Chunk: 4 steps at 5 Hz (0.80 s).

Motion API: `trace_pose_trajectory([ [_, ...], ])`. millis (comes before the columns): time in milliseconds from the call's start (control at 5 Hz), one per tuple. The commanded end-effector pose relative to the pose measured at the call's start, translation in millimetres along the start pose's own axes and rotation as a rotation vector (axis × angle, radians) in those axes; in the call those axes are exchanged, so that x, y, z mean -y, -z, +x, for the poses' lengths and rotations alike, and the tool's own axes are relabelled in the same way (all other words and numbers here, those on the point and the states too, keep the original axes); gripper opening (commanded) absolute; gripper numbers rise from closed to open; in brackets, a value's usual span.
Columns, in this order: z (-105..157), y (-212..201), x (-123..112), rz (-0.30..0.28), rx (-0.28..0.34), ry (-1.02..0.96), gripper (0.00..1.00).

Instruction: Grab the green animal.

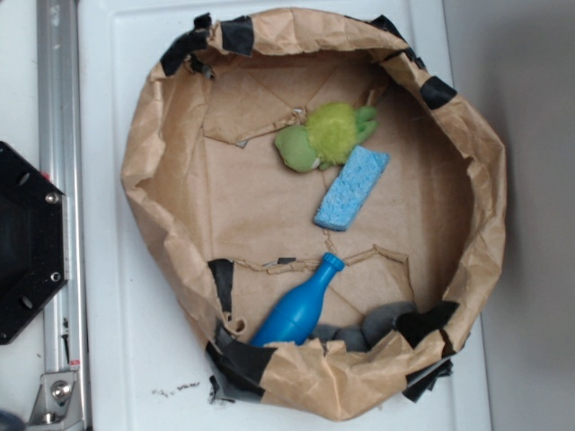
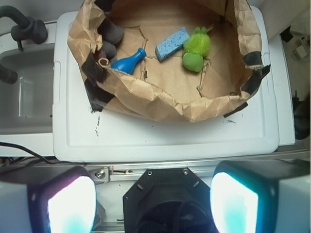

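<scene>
The green animal (image 1: 325, 136) is a fuzzy yellow-green plush with a light-green head. It lies inside the brown paper basin (image 1: 144, 144), near its far wall, touching one end of the blue sponge (image 1: 352, 188). It also shows in the wrist view (image 2: 196, 48), far from my gripper. My gripper (image 2: 153, 204) is open and empty, its two pale pads wide apart at the bottom of the wrist view, above the black robot base (image 2: 167, 204) and well back from the basin. The gripper is out of the exterior view.
A blue plastic bottle (image 1: 301, 305) lies in the basin by its near wall, next to dark grey objects (image 1: 382, 321). The basin stands on a white lid (image 2: 170, 136). A metal rail (image 1: 58, 206) and the black base plate (image 1: 27, 242) are on the left.
</scene>
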<state>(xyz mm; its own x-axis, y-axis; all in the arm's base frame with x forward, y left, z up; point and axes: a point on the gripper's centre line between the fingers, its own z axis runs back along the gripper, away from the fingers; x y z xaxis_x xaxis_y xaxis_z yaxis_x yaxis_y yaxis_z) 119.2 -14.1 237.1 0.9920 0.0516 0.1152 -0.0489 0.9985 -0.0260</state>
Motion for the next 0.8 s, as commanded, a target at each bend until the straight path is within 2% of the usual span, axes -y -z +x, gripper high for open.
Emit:
trace_pose_trajectory([
  [0,73,61,-35,0.185,0.494,-0.132,1.0],
  [200,97,86,-42,0.212,0.461,-0.073,1.0],
  [400,115,125,-52,0.177,0.403,-0.068,1.0],
  [600,126,144,-57,0.135,0.375,-0.062,1.0],
])
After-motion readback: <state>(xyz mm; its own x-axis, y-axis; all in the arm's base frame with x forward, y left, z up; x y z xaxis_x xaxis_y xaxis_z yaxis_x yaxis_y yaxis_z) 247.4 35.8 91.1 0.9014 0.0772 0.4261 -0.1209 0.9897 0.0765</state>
